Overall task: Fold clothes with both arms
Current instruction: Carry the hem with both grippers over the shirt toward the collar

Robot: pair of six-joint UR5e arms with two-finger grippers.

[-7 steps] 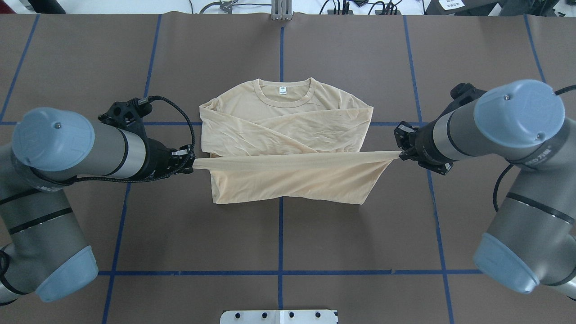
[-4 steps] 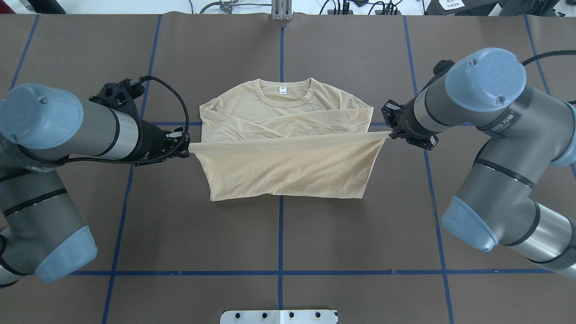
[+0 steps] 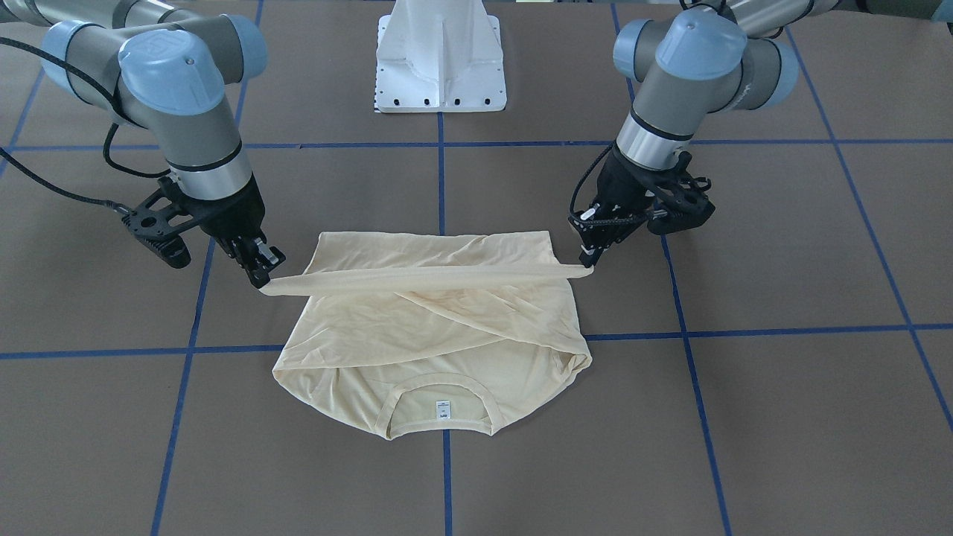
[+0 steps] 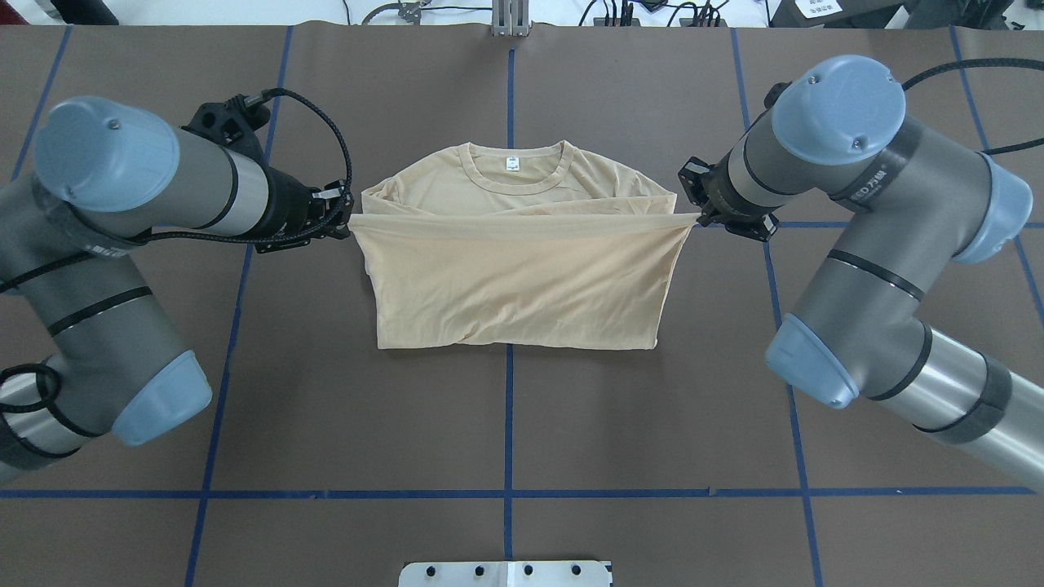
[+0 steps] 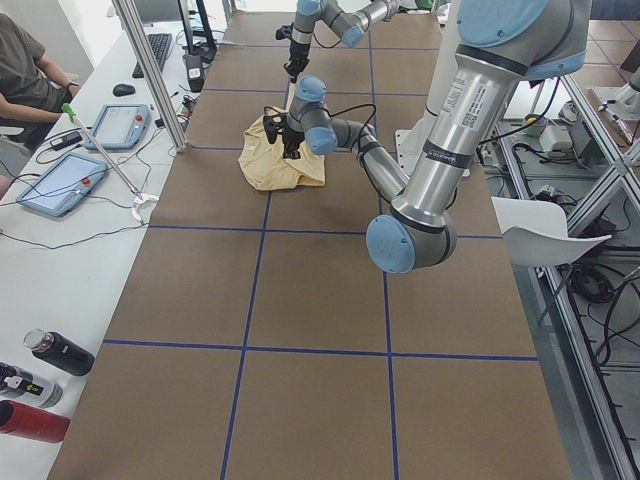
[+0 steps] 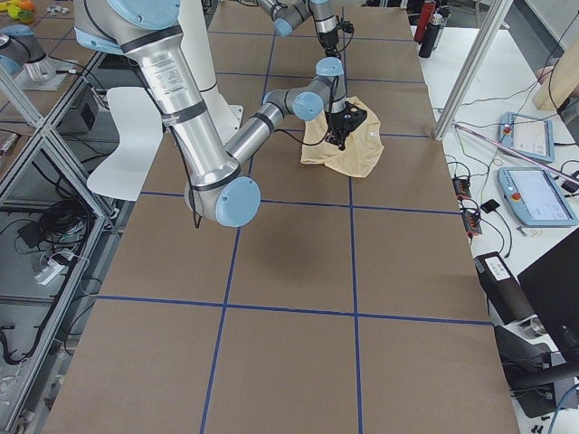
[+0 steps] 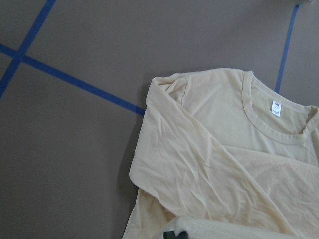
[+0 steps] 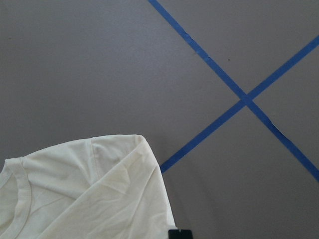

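- T-shirt lies in the middle of the counter, across the centre blue tape line and between the two arms. Collar is on the far side, with the neck label showing.
- Done so far: sleeves look already crossed over the body. The near hem is lifted and brought over towards the collar, so the bottom-to-top fold is well under way.
- Left arm: jaws closed on the hem's left corner.
- Right arm: jaws closed on the hem's right corner.
- Hem is stretched taut between them and held off the cloth below, as the front-facing view shows.
- Held edge hangs just short of the collar, about over the shoulder line.
- Left to do, my guess: lower the hem near the collar, let go, pull the arms clear. A further fold may follow; can't tell.
- Versus 1.0 s ago: the held edge was over the shirt's middle, and it has since travelled far, towards the collar.
- Both arms have swung far with it.
- The near fold crease has crept slightly farther too.
- Grip is unchanged on both corners, and the collar end hasn't shifted.
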